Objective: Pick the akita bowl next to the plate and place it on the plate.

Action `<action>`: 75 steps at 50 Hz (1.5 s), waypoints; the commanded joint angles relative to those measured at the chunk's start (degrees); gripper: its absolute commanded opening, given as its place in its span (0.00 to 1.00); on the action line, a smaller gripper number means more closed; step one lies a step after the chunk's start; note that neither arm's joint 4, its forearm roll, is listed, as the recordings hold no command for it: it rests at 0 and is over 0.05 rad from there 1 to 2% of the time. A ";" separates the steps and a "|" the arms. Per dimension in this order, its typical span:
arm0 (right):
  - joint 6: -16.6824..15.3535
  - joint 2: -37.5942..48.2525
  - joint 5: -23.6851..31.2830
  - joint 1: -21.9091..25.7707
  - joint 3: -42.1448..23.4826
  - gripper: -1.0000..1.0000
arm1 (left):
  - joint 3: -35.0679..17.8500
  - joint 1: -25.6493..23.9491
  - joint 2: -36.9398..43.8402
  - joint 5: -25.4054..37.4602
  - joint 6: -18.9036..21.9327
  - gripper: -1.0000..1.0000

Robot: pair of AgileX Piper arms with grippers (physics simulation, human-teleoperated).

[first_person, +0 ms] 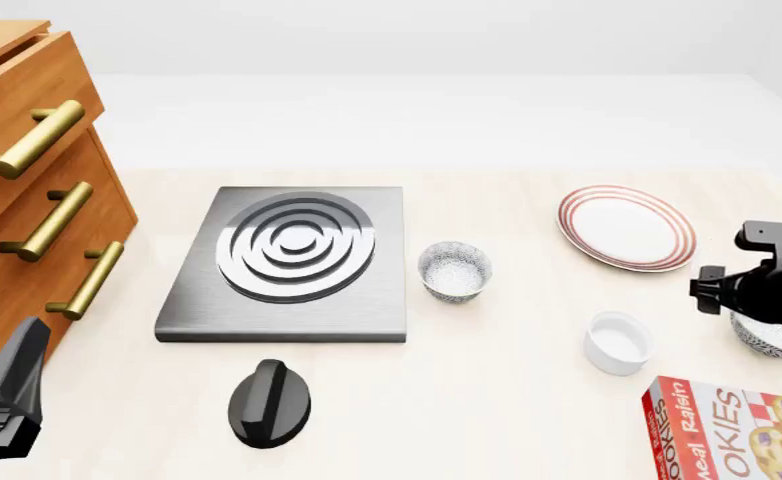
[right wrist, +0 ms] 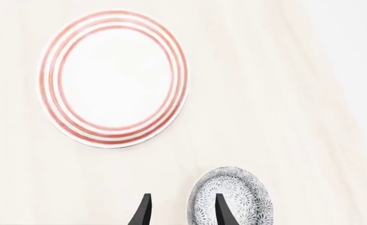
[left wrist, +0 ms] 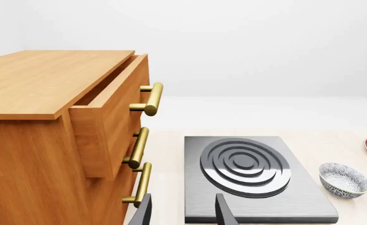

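Note:
The plate (first_person: 627,227) is white with red rings and lies at the right of the table; it also shows in the upper left of the right wrist view (right wrist: 113,78). Nearer than it, by the table's right edge, sits the speckled akita bowl (right wrist: 240,199), mostly hidden under my right arm in the front view (first_person: 781,342). My right gripper (right wrist: 182,213) is open just above it, one finger over the bowl's inside and the other outside its rim. A look-alike bowl (first_person: 454,271) stands beside the stove. My left gripper (left wrist: 183,213) is open and holds nothing, low at the front left.
A grey stove plate (first_person: 291,262) lies in the middle, with a black knob (first_person: 270,402) in front of it. A wooden drawer cabinet (first_person: 24,190) with its top drawer partly open stands at left. A white cup (first_person: 618,342) and a cookies box (first_person: 731,430) sit at front right.

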 commanded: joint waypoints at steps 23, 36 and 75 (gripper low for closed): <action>-0.41 6.07 -5.41 -0.24 1.29 1.00 | 0.00 0.00 0.00 0.00 0.00 1.00; -0.50 6.06 -5.54 0.03 1.27 0.00 | 0.00 0.00 0.00 0.00 0.00 1.00; -6.98 -5.00 3.54 -0.60 -0.17 0.00 | 0.00 0.00 0.00 0.00 0.00 1.00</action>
